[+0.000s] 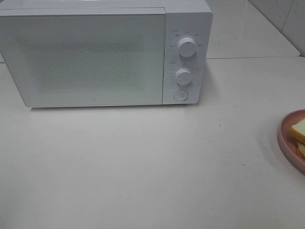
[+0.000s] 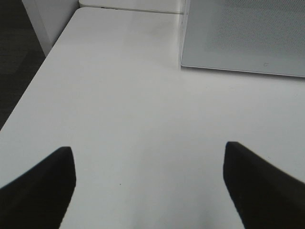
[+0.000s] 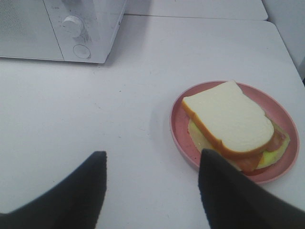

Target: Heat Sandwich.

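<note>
A white microwave (image 1: 105, 52) fills the upper left and centre of the exterior high view, standing on the pale bench (image 1: 143, 167) with its door (image 1: 83, 59) shut. To the right of the door sits its control panel with an upper knob (image 1: 187, 46), a lower knob (image 1: 183, 76) and a round button (image 1: 180, 95); the small markings around the knobs are too fine to read. Nothing but a plate stands between the microwave and the bench's right edge.

At the far right of that view this pink plate (image 1: 287, 140) is cut off by the frame, showing only part of its rim and a corner of the sandwich (image 1: 299, 130). Neither arm appears there.

The left wrist view shows the left gripper (image 2: 150, 179) over bare bench, its two dark fingers (image 2: 45, 188) standing wide apart with nothing between them. The microwave's lower front corner sits in the upper right of that frame.

The right wrist view gives what the high view cuts off: the whole plate (image 3: 183, 129) at the right of the frame, with the sandwich (image 3: 228, 119) lying on it, white bread on top and pale yellow and reddish filling showing at its edge. The right gripper (image 3: 152, 183) is well open and empty; one finger (image 3: 228, 195) overlaps the plate's near rim in the picture, though whether it touches cannot be told. The microwave's knobs show in the upper left.
</note>
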`<state>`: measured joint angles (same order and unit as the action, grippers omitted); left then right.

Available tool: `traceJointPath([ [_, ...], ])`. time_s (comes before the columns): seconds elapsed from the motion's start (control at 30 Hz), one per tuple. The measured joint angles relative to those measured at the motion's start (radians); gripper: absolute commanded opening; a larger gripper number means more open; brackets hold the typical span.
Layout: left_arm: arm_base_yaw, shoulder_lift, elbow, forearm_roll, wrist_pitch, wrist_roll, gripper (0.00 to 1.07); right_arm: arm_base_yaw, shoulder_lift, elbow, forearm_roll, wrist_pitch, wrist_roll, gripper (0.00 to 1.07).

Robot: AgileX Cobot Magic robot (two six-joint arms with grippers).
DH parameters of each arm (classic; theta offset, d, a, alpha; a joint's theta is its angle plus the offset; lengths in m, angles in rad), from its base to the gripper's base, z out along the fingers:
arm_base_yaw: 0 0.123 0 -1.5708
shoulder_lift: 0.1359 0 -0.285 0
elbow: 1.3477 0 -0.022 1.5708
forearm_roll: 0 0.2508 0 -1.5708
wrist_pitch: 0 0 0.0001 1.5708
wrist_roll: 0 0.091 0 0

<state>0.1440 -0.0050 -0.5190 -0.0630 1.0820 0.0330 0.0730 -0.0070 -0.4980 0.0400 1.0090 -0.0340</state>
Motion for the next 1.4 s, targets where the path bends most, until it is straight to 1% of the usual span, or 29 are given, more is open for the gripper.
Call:
traceJointPath([
  [0.23, 0.0, 0.0, 0.0, 0.0, 0.0, 0.0, 0.8, 0.0, 0.0, 0.0, 0.0, 0.0, 0.0, 0.59],
  [0.33, 0.0, 0.0, 0.0, 0.0, 0.0, 0.0, 0.8, 0.0, 0.0, 0.0, 0.0, 0.0, 0.0, 0.69],
  [0.37, 0.0, 0.0, 0.0, 0.0, 0.0, 0.0, 0.8, 0.0, 0.0, 0.0, 0.0, 0.0, 0.0, 0.69],
  [0.4, 0.0, 0.0, 0.0, 0.0, 0.0, 0.0, 0.8, 0.0, 0.0, 0.0, 0.0, 0.0, 0.0, 0.77],
  [0.43, 0.0, 0.0, 0.0, 0.0, 0.0, 0.0, 0.8, 0.0, 0.0, 0.0, 0.0, 0.0, 0.0, 0.81],
  [0.5, 0.0, 0.0, 0.0, 0.0, 0.0, 0.0, 0.8, 0.0, 0.0, 0.0, 0.0, 0.0, 0.001, 0.86],
  [0.53, 0.0, 0.0, 0.0, 0.0, 0.0, 0.0, 0.8, 0.0, 0.0, 0.0, 0.0, 0.0, 0.001, 0.86],
  [0.57, 0.0, 0.0, 0.0, 0.0, 0.0, 0.0, 0.8, 0.0, 0.0, 0.0, 0.0, 0.0, 0.001, 0.88],
  [1.4, 0.0, 0.0, 0.0, 0.0, 0.0, 0.0, 0.8, 0.0, 0.0, 0.0, 0.0, 0.0, 0.005, 0.86],
])
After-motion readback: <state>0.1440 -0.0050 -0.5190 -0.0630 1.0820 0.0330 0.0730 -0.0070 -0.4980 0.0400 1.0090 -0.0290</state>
